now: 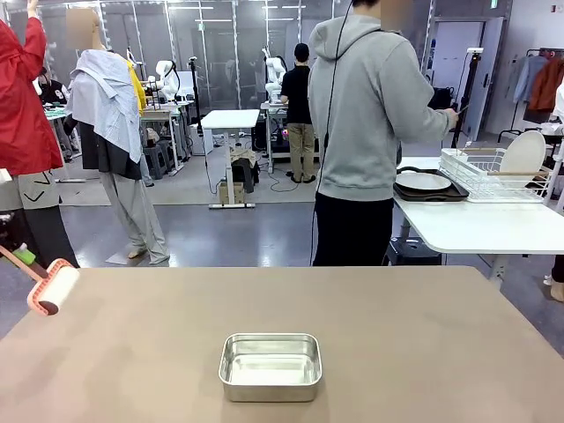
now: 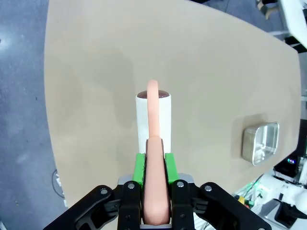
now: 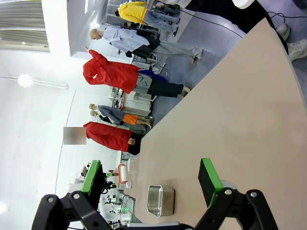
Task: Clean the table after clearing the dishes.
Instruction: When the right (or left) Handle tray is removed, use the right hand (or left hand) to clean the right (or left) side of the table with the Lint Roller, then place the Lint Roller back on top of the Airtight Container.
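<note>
**A:** Where do the task's things stand?

**B:** The table (image 1: 423,335) spans the near field. The dishes (image 1: 424,181) sit on a dark tray on the white side table (image 1: 476,225) at far right, beside a wire rack (image 1: 493,172), so clearing looks done. A person (image 1: 366,132) stands past the far edge, back turned.

**A:** And the fingers?

**B:** The left gripper (image 2: 156,165) is clenched on the pink handle of a lint roller (image 2: 153,112); the green pads (image 2: 139,167) press either side of the handle. In the front view the roller (image 1: 55,289) hangs above the table's far-left edge. The right gripper (image 3: 151,179) is released, jaws wide, holding nothing.

**A:** What could go wrong from here?

**B:** Three risks, as judged. First, the roller starts right at the left edge; a stroke drifting outward would run off the rim and leave a strip uncleaned. Second, the steel pan (image 1: 270,366) sits near centre; a sweep carried straight across would strike or shove it. Third, the handle is thin and curved, so hard downward pressure could twist it in the grip.

**A:** Open room?

**B:** Bare tabletop lies left, right and beyond the pan. The far half is free for long passes. The near centre is narrowed by the pan, and the rounded corners shorten strokes there.
</note>
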`<state>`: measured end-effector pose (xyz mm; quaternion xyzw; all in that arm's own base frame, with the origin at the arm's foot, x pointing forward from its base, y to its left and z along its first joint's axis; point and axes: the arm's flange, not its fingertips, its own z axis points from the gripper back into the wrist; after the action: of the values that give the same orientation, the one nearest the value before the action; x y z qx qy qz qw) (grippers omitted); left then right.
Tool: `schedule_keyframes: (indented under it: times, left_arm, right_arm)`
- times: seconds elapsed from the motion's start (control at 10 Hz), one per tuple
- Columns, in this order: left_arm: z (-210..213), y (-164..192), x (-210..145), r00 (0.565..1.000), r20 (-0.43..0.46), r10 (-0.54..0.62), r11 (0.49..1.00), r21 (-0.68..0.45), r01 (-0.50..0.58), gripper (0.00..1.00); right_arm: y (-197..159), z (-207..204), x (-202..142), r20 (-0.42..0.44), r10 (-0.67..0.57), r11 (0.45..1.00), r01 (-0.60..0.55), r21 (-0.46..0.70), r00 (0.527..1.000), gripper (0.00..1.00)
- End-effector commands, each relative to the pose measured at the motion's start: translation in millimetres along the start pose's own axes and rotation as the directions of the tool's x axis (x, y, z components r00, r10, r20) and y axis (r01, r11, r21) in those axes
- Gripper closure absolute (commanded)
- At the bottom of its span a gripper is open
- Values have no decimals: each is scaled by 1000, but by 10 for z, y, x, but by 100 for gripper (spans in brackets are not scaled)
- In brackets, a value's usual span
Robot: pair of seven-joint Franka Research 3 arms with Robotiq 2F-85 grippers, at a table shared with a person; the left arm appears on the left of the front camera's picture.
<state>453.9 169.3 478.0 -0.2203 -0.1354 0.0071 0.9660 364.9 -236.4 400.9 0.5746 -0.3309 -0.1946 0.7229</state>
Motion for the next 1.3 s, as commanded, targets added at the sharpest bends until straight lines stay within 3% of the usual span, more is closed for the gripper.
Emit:
schedule_keyframes:
  times: [0.0,0.9,1.0,1.1,1.2]
  left_arm:
    - [-210,149,51,999,-23,24,1000,2,-24,80]
    - [-249,158,47,999,-39,27,1000,5,-26,80]
    - [-124,-195,206,990,-43,-135,989,49,137,80]
    - [7,-729,354,922,-46,-384,917,98,387,80]
    - [28,-1258,433,835,-82,-545,826,117,551,80]
  right_arm:
    - [22,21,-12,-15,1,1000,-1,-5,1000,0]
    - [22,21,-12,-15,1,1000,-1,-5,1000,0]
    - [22,21,-12,-15,1,1000,-1,-5,1000,0]
    - [22,21,-12,-15,1,1000,-1,-5,1000,0]
    - [22,21,-12,-15,1,1000,-1,-5,1000,0]
